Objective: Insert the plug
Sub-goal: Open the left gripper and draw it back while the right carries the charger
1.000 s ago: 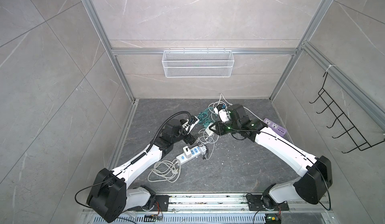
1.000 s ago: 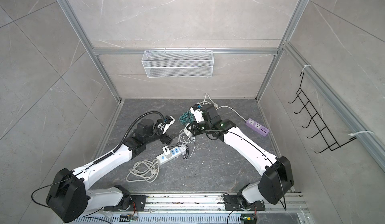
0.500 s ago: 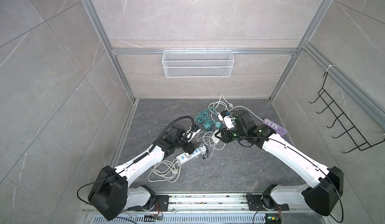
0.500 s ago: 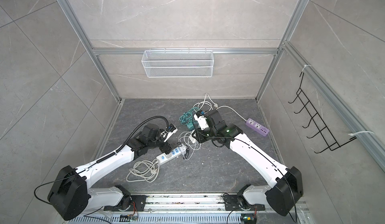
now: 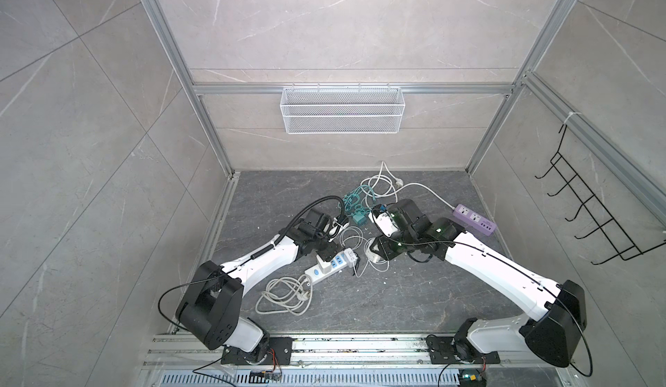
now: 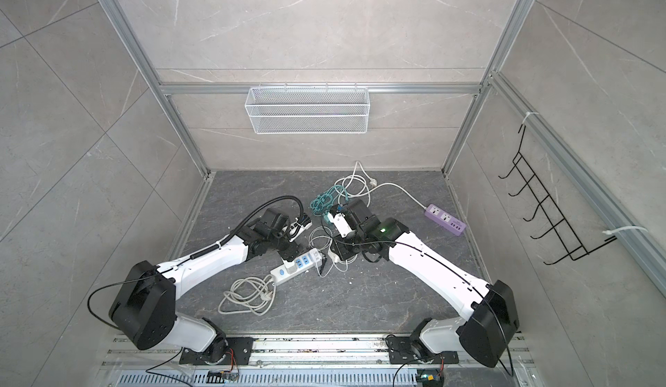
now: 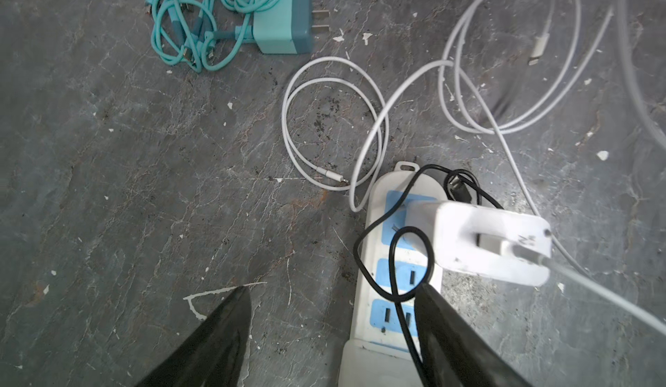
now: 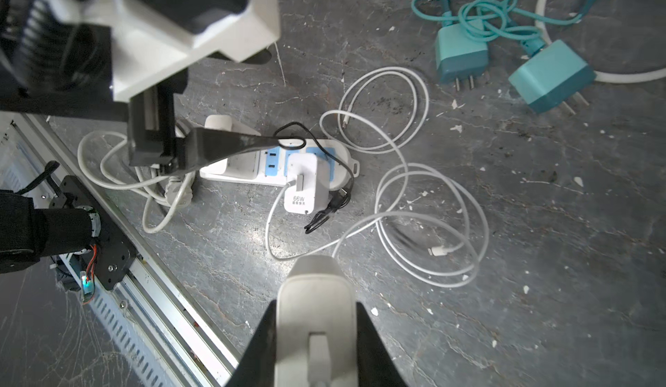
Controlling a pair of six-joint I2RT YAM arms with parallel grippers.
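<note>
Left gripper (image 7: pixel 333 288) released, jaws apart, 1 finger over the white power strip (image 5: pixel 333 263). Strip lies mid-surface, its coiled cord (image 5: pixel 284 295) toward the near edge. 66W charger (image 8: pixel 304 183) sits in 1 of the strip's end sockets. Right gripper (image 8: pixel 315 309) is clenched on the white plug (image 8: pixel 313 280), just right of the strip. Purple power strip (image 5: pixel 474 219) lies near the right edge.

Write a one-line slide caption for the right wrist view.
Right claw grips a white plug, short of the power strip where a white charger is plugged in.
</note>
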